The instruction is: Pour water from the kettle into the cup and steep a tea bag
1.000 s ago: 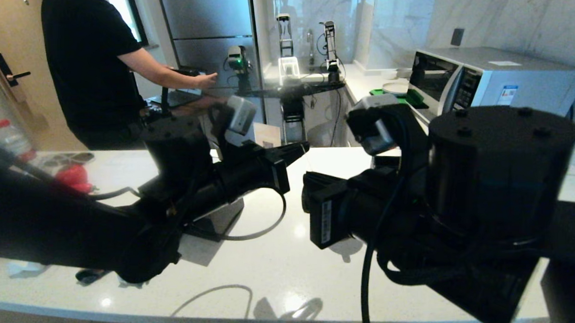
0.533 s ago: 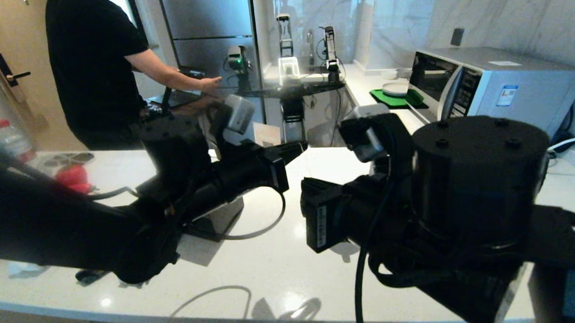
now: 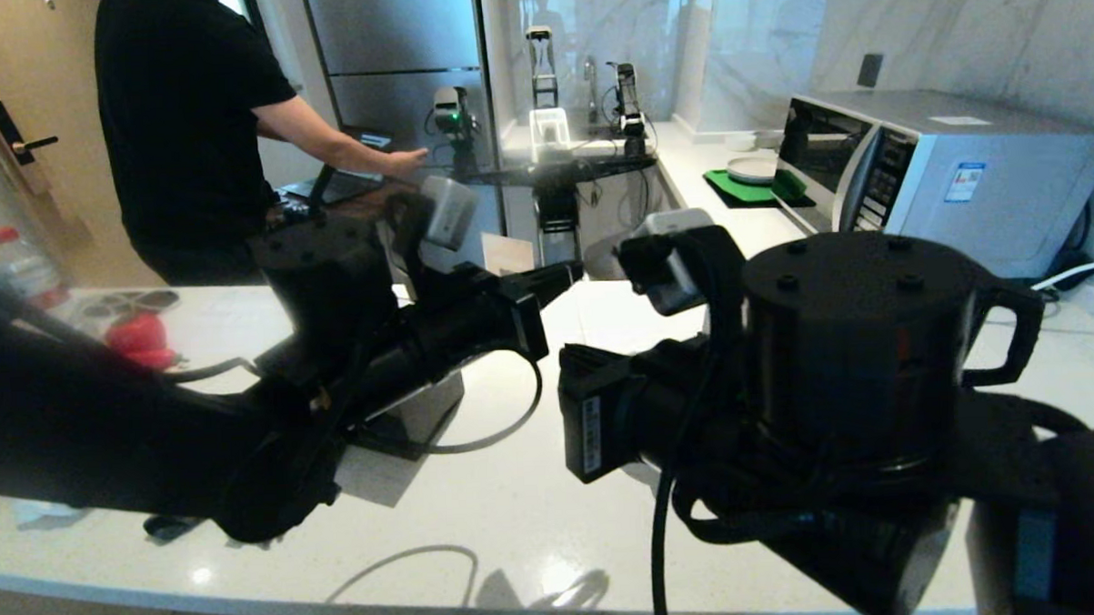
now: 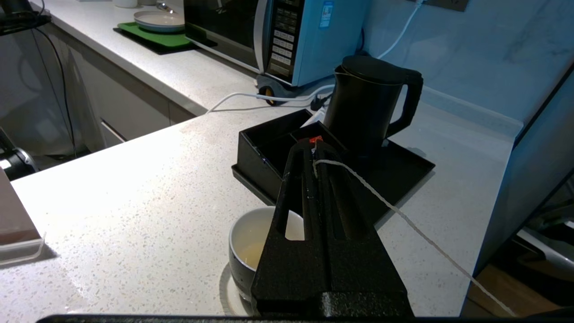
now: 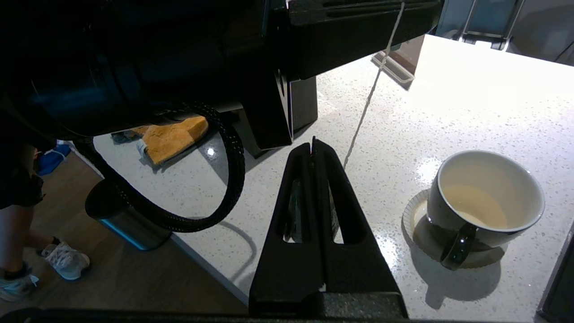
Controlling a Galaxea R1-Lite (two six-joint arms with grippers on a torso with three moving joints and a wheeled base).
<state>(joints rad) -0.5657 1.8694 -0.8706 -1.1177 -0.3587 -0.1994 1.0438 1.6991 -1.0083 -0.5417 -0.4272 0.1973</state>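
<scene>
Left wrist view is showing you the left pincer (image 4: 314, 150) closed tight on the thin white string (image 4: 403, 220) of the tea bag, with a red bit, perhaps the tag, peeking at its fingertips; the bag itself is showing only in part, through the slots of the right pincer's fingers. The pincer is hanging above the small glossy black cup with the white inside (image 4: 251, 244), which is sitting on a pale round coaster (image 5: 415, 220) on the white speckled tabletop (image 4: 134, 193). A little pale yellowish water (image 5: 468, 204) is lying in the bottom of the cup. Beyond it, the large matte black kettle with the flat lid and loop handle (image 4: 372, 105) is standing upright on a black tray (image 4: 403, 168), beside a black compartment box (image 4: 269, 148), with a silver microwave (image 4: 291, 36) behind.

Right wrist view is showing you the right pincer (image 5: 313, 150) pressed closed, holding the tea bag at the other end of the string, hovering over the tabletop near the cup, whose handle is facing the camera. The string is running down from the left arm above. In the head view, a person in a black shirt (image 3: 186, 129) is standing behind the tabletop.
</scene>
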